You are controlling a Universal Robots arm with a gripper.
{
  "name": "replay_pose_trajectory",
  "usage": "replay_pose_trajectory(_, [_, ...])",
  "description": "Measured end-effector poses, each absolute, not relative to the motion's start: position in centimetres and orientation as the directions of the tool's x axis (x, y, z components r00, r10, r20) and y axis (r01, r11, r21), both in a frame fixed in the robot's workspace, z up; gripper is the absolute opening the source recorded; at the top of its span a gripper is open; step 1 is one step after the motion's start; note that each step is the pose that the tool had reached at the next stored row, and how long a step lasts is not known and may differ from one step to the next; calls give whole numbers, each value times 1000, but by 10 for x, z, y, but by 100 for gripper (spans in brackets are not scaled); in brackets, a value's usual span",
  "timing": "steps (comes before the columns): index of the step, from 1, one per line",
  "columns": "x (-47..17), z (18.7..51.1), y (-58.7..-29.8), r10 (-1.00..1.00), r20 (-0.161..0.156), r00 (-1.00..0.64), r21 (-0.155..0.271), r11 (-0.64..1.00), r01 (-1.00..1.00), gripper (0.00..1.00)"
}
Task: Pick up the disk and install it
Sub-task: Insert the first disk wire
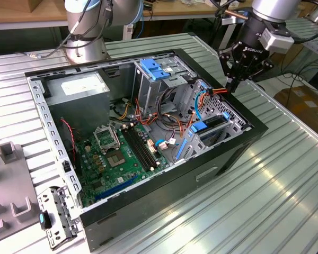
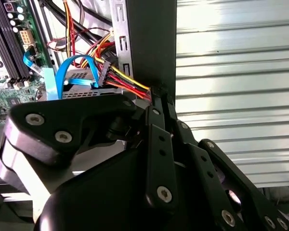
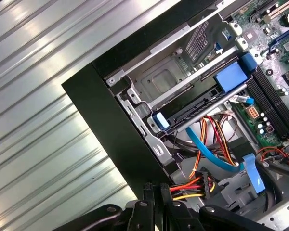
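Exterior view: ribbed metal table (image 1: 286,180) w/ open PC case (image 1: 148,201); benches behind

Cables (image 1: 214,92) and case wall (image 1: 249,114) crowd the gripper (image 1: 234,84).

There was one open computer case (image 1: 148,211) and one motherboard (image 1: 122,153) inside. One disk (image 1: 209,124) and one pincer (image 1: 234,83) were seen.

The arm (image 1: 265,16) reaches down from above at the exterior view's right, wrist tilted a little. Its black gripper (image 1: 234,84) points downward, fingers (image 2: 156,139) nearly closed with coloured wires between them, tips low.
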State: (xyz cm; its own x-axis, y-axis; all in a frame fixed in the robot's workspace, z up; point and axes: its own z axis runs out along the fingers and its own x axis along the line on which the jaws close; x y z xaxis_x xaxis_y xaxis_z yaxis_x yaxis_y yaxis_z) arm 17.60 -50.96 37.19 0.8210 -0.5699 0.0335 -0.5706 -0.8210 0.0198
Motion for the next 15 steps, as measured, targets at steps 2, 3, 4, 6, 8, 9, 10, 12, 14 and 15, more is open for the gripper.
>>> replay_pose_trajectory(2, [173,372,-510,-570,34,821,20,-821,-571,16])
replay_pose_trajectory(3, [172,372,-510,-570,33,821,20,-821,-571,16])
replay_pose_trajectory(4, [170,372,-510,-570,33,821,20,-821,-571,16])
replay_pose_trajectory(6, [168,372,-510,-571,33,821,20,-820,-571,16])
replay_pose_trajectory(8, [168,372,-510,-581,33,813,20,-813,-582,16])
replay_pose_trajectory(9, [168,372,-510,-591,33,806,20,-806,-591,16])
replay_pose_trajectory(10, [168,372,-510,-599,33,800,20,-800,-599,16])
replay_pose_trajectory(12, [167,372,-510,-615,33,788,20,-788,-616,16])
replay_pose_trajectory(14, [165,372,-510,-622,33,783,20,-783,-622,16])
replay_pose_trajectory(15, [164,372,-510,-622,33,782,20,-782,-623,16])
